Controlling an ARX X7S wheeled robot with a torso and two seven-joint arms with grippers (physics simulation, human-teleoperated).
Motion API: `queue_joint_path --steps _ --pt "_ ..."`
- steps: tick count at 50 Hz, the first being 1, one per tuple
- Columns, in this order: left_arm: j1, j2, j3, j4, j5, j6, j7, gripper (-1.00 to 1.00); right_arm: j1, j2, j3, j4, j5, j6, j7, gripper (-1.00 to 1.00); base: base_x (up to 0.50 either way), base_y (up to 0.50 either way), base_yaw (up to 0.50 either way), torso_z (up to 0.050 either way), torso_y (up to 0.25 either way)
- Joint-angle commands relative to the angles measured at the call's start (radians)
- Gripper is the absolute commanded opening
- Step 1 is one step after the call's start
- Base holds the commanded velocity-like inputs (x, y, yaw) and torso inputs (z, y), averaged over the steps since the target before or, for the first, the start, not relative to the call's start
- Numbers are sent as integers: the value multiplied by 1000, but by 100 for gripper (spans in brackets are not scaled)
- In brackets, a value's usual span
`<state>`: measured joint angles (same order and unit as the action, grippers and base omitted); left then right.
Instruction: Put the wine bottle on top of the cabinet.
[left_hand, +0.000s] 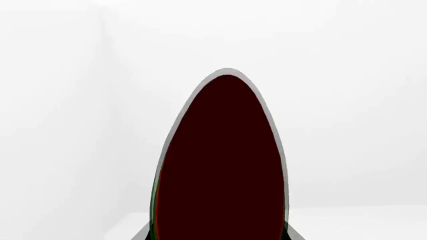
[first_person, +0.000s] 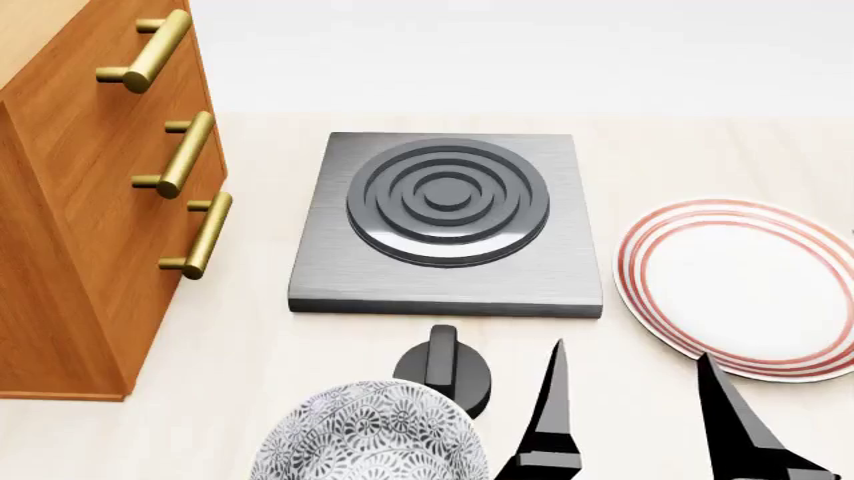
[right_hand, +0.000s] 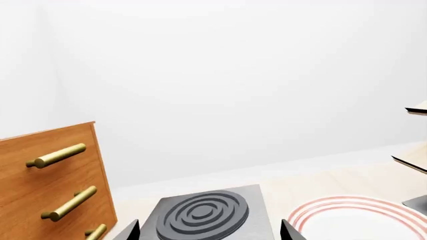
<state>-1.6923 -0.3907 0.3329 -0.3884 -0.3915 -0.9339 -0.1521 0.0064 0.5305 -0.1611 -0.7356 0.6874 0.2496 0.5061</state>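
Note:
The wine bottle (left_hand: 220, 165) fills the left wrist view as a dark maroon oval with a thin green-grey rim, seen very close against a white wall. My left gripper (left_hand: 217, 237) is shut on it, with only the grey finger edges showing on either side. Neither shows in the head view. The cabinet (first_person: 80, 200) stands at the left, orange-brown wood with brass bar handles (first_person: 187, 152), and also appears in the right wrist view (right_hand: 47, 175). A strip of its top shows at the head view's upper left corner. My right gripper (first_person: 630, 360) is open and empty, well above the table, back from the stove plate.
A grey square hotplate (first_person: 447, 215) with raised rings lies mid-table. A white plate with red rings (first_person: 741, 285) lies to its right. A patterned grey bowl (first_person: 367, 440) and a black knob (first_person: 445, 365) sit near the front edge. Pale rack edges (right_hand: 417, 109) show at right.

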Motion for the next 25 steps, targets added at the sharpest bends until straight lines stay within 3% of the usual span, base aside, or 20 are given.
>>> queue_joint_path --steps 1,25 --pt "10 17 -18 -54 -4 47 -19 -100 1 0 -4 5 1 -3 -2 100 0 0 3 0 10" --pt "130 -3 -63 -26 -59 -24 -37 -100 -1 3 -6 10 3 -7 1 100 0 0 0 0 1"
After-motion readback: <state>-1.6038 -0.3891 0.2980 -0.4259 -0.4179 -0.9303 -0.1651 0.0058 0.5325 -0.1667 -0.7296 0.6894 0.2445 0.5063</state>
